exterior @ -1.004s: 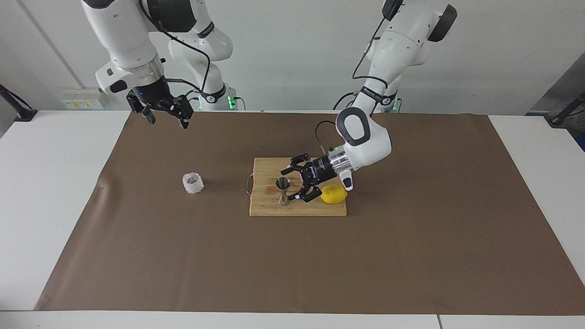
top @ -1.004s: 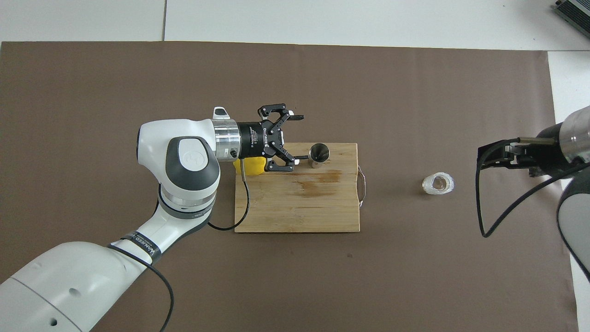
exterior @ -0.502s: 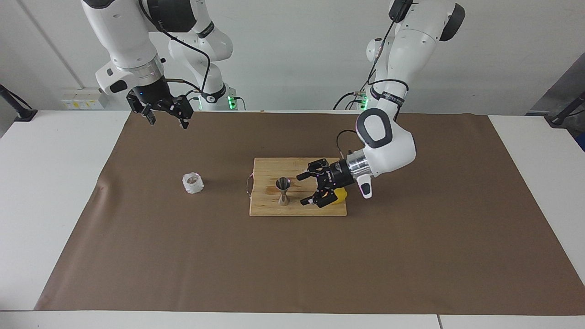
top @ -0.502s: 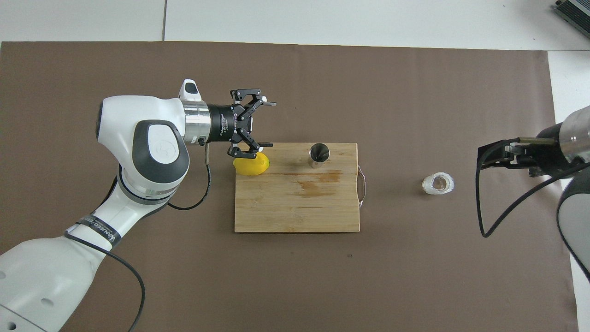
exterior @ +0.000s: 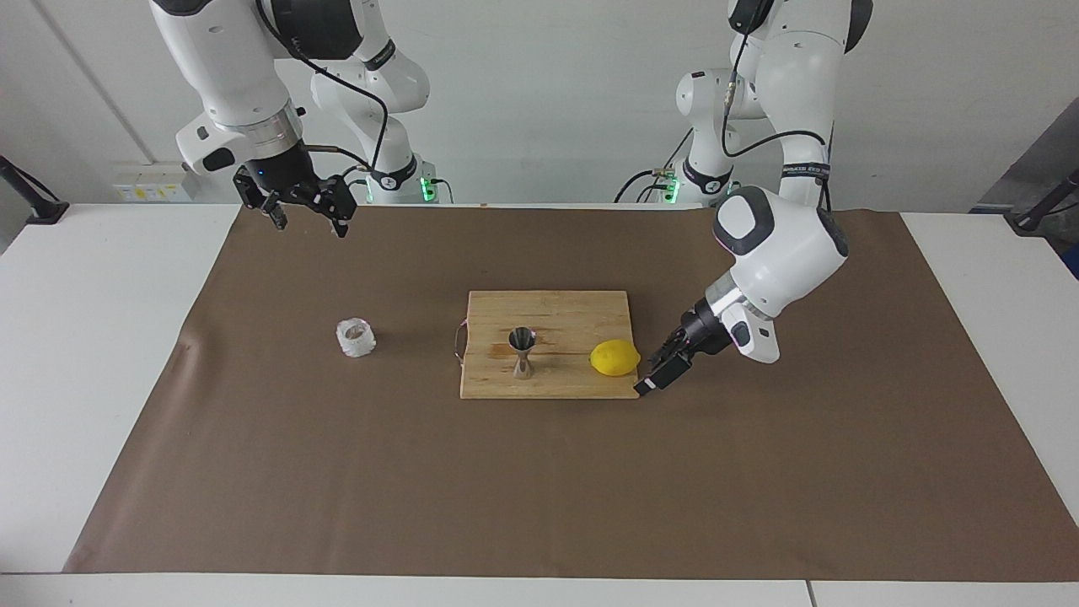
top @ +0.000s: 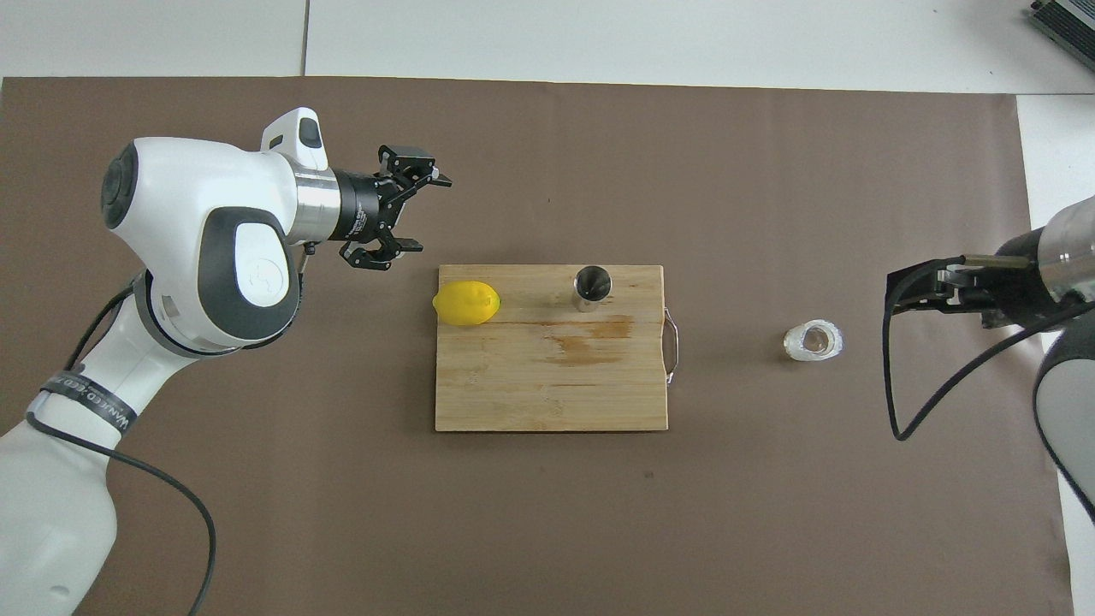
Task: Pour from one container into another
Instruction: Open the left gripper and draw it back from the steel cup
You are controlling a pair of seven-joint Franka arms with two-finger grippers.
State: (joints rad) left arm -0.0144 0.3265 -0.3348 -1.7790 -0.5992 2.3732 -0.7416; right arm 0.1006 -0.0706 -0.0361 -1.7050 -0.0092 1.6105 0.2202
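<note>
Your glass cup point(exterior: 356, 337) sits upright on the brown mat point(exterior: 539, 472), well apart from everything, out toward the right arm's end — in the overhead view it's at three o'clock from the board point(top: 547, 385). I'd say it's parked there so the right gripper point(exterior: 303, 212) has an easy reach; that gripper hangs high over the mat, fingers spread, holding nothing. The jigger point(exterior: 523, 352) stands upright on the board, open mouth up — ready to receive, by my reading. The lemon point(exterior: 614, 357) lies at nine o'clock from it in the overhead view, at the board's edge.

Your left gripper point(exterior: 662, 373) is just off that edge beside the lemon, spread wide and empty. Nothing is gripped, so the pour hasn't begun. Beneath it all: the mat on a white table point(exterior: 93, 354), plain white wall point(exterior: 539, 101) by the robots.
</note>
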